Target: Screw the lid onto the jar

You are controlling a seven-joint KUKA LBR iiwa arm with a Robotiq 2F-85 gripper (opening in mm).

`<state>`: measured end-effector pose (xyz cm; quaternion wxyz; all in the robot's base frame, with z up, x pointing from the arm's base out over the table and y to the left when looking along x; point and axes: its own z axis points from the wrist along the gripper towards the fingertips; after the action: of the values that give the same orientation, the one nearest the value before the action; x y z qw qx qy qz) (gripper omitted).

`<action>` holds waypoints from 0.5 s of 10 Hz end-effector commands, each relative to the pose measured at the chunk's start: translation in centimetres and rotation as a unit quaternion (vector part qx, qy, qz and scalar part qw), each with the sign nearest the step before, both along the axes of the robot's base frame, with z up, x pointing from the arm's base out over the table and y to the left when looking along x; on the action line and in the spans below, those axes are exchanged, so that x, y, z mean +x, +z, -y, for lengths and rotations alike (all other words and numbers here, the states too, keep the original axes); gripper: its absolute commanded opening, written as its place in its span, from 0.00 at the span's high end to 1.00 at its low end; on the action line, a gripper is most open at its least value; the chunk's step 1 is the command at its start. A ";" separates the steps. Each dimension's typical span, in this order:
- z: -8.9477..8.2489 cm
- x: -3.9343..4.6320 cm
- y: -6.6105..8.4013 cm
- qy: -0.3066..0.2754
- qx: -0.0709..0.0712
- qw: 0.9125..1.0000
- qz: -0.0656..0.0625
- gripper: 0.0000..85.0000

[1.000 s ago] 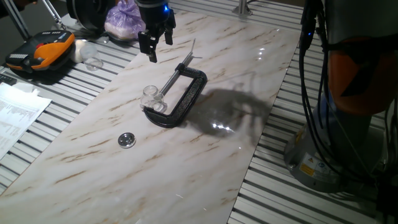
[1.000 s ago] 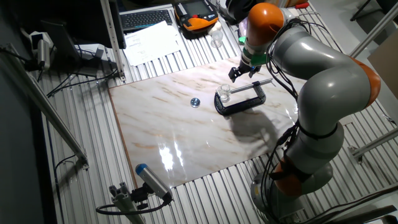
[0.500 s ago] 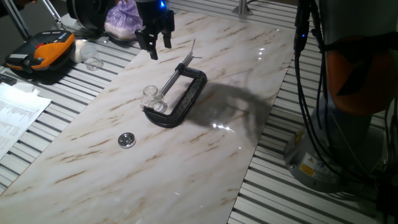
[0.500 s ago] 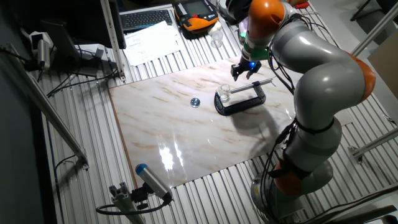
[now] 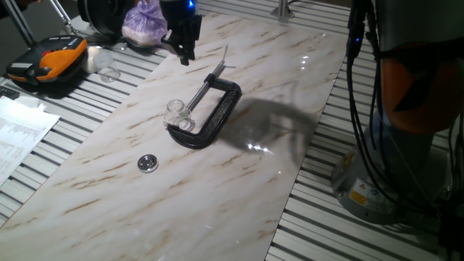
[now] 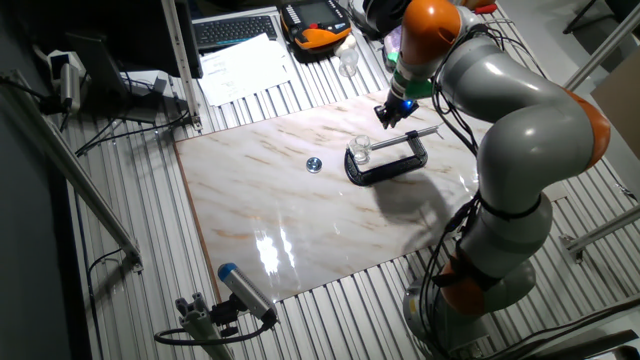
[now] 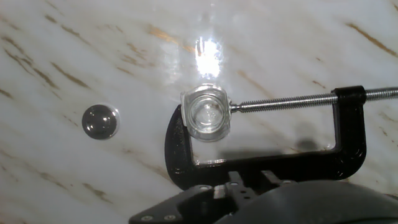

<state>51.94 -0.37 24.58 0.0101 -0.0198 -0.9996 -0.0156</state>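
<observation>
The jar (image 5: pixel 176 112) is small and clear and stands upright, held in the black C-clamp (image 5: pixel 214 116) near the middle of the marble slab. From above, its open mouth (image 7: pixel 207 114) shows against the tip of the clamp's screw rod. The lid (image 5: pixel 148 163), a small silvery cap, lies flat on the slab to the jar's near left; it also shows in the other fixed view (image 6: pixel 314 165) and the hand view (image 7: pixel 101 121). My gripper (image 5: pixel 185 47) hangs high above the slab's far edge, beyond the clamp, apart from both. It is nearly closed and holds nothing.
An orange and black case (image 5: pixel 47 61), a clear cup (image 5: pixel 109 72) and a purple bag (image 5: pixel 145 25) sit off the slab at the far left. Papers (image 5: pixel 18 130) lie on the slatted table to the left. The arm's base (image 5: pixel 377 181) stands at the right.
My gripper has closed most of the way while staying in place, so its fingers now sit close together. Jar, clamp and lid have not moved.
</observation>
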 end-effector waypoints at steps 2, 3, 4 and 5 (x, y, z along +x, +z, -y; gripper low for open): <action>-0.1 0.06 0.1 0.001 0.000 1.000 0.000 1.00; -0.1 0.07 0.1 0.002 -0.002 1.000 0.002 1.00; -0.1 0.10 0.1 0.004 -0.003 1.000 0.005 1.00; -0.1 0.14 0.1 0.006 -0.003 1.000 0.007 1.00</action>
<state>52.09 -0.26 24.64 0.0032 -0.0137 -0.9998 -0.0131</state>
